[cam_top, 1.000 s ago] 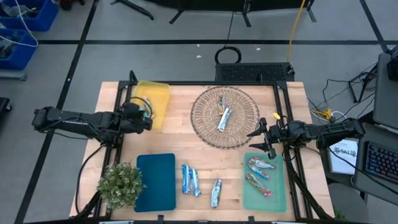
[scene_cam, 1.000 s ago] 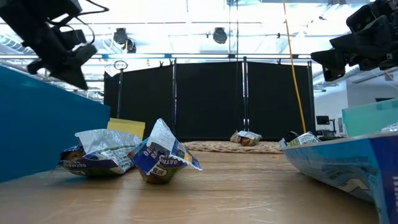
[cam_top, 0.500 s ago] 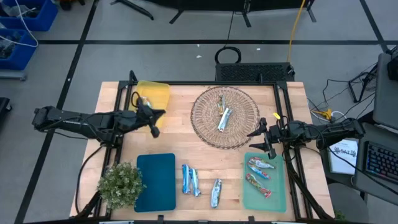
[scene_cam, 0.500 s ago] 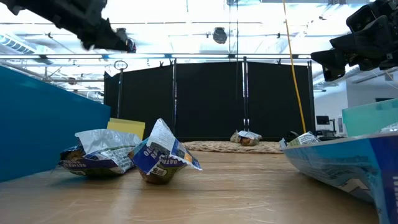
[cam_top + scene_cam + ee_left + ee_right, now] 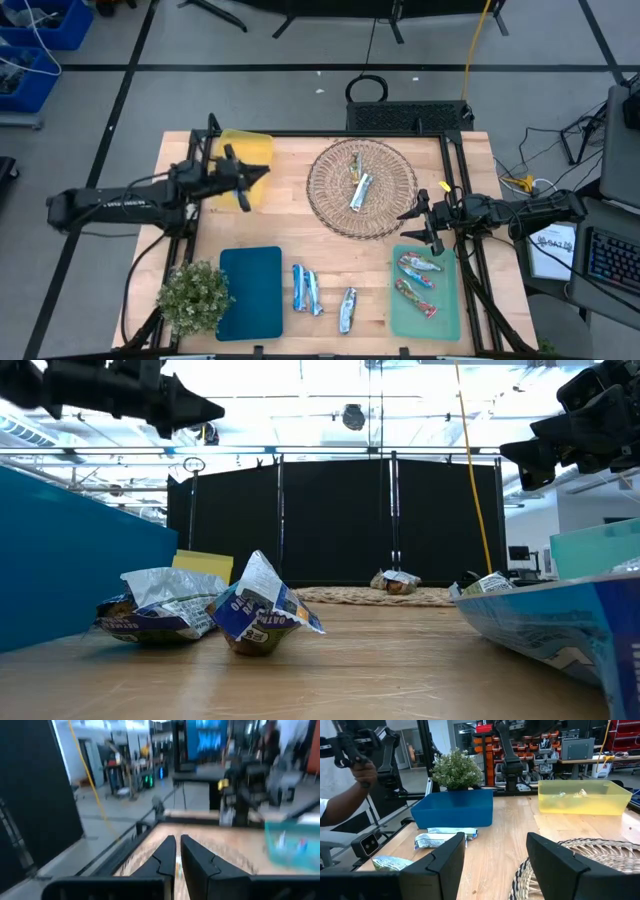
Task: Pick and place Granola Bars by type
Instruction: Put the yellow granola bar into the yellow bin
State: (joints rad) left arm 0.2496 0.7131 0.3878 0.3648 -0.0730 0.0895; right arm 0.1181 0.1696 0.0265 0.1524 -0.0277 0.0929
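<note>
Two granola bars lie in the wicker basket [image 5: 360,188], one silver-blue bar [image 5: 360,190] at its middle. Three more bars [image 5: 305,290] [image 5: 347,310] lie flat on the wood near the front edge, and three bars [image 5: 417,265] [image 5: 414,297] rest in the green tray [image 5: 448,310]. Small wrappers [image 5: 570,794] show through the wall of the yellow tray [image 5: 245,155]. My left gripper [image 5: 258,180] hovers level above the yellow tray's right edge, shut and holding nothing [image 5: 177,852]. My right gripper [image 5: 415,215] waits open at the basket's right side [image 5: 492,865].
A blue tray [image 5: 250,290] and a small potted plant [image 5: 192,297] stand at the front left. A black frame rail [image 5: 300,133] runs along the table's far edge. A person's hand [image 5: 350,795] shows beyond the table in the right wrist view.
My left gripper has risen from the yellow tray and swung a little toward the table's right, toward the basket. It has tipped from pointing down to pointing level. My right arm has kept still.
</note>
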